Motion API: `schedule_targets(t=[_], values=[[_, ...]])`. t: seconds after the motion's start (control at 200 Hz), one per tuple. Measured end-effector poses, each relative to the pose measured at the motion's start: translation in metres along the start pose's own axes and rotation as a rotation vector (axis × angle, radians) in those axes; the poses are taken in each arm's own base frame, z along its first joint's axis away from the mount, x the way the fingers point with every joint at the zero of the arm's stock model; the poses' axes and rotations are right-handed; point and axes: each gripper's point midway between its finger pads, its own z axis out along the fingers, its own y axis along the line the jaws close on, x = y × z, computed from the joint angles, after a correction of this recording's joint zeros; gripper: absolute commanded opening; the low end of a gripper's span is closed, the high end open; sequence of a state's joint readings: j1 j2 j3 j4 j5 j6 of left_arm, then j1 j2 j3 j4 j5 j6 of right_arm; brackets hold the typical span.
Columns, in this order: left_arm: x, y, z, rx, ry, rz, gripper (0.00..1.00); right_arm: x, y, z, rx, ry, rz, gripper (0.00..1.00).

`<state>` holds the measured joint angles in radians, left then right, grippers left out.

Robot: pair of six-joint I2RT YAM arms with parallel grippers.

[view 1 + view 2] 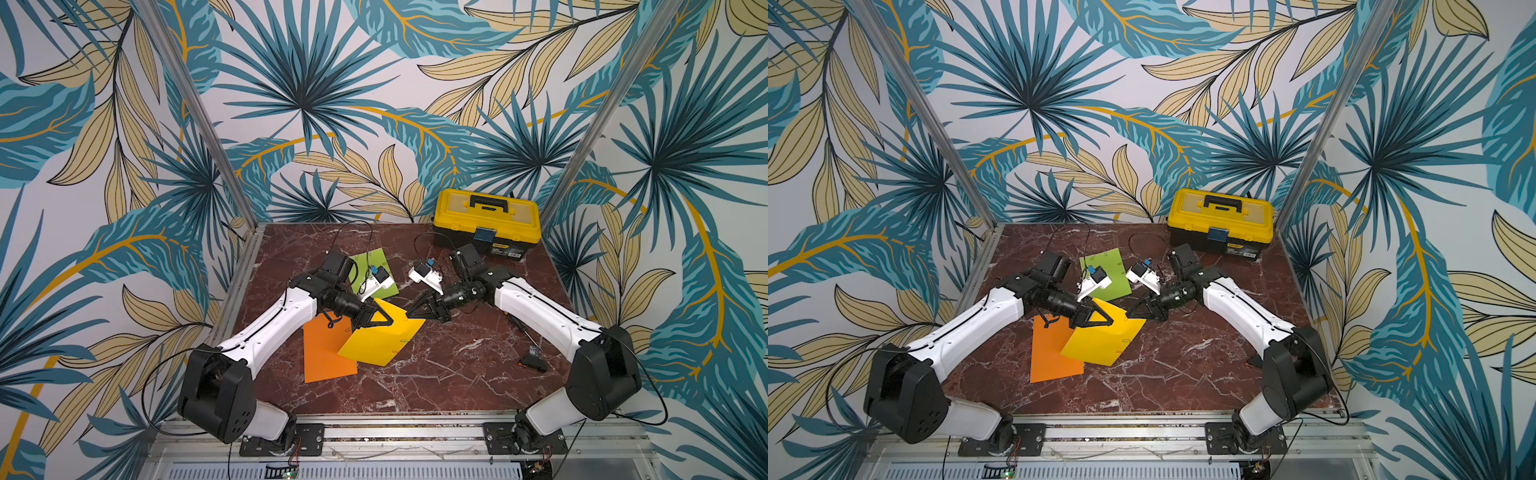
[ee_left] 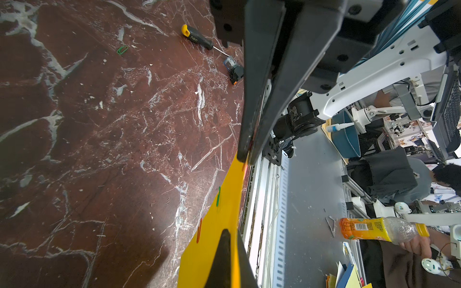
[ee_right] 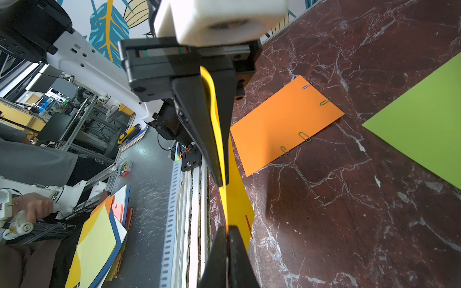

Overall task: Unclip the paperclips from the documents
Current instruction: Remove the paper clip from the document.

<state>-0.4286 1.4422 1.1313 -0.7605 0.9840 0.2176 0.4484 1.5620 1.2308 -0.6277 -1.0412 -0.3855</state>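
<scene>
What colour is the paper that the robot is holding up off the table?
The held paper is golden yellow. A top view shows it best.

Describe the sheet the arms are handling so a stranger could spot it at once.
On the marble table, in front of the yellow toolbox, look between the arms. It is the golden yellow sheet, the only sheet tilted up, pinched by the left gripper and the right gripper.

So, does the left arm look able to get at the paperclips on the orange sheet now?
Probably not yet. The left fingers are shut on the yellow sheet, holding it tilted up. The paperclips on the orange sheet lie close by, mostly under the yellow sheet and the left gripper, so after moving that sheet aside it likely could.
</scene>
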Motion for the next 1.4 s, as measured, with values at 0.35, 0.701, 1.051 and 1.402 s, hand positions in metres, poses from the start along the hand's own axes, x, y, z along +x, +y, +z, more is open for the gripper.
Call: schedule_targets(t=[0.35, 0.701, 1.051, 1.402], values=[[-0.001, 0.000, 0.001, 0.001, -0.001, 0.006, 0.00, -0.001, -0.003, -0.003, 0.008, -0.006, 0.030, 0.07], [0.000, -0.001, 0.001, 0.001, 0.000, 0.005, 0.00, -0.004, -0.007, -0.005, 0.019, -0.020, 0.039, 0.06], [-0.001, -0.001, 0.001, 0.001, -0.001, 0.008, 0.00, -0.004, -0.008, -0.006, 0.022, -0.023, 0.052, 0.03], [-0.002, -0.001, 0.001, 0.001, -0.003, 0.014, 0.00, -0.005, -0.010, -0.007, 0.032, -0.027, 0.068, 0.03]])
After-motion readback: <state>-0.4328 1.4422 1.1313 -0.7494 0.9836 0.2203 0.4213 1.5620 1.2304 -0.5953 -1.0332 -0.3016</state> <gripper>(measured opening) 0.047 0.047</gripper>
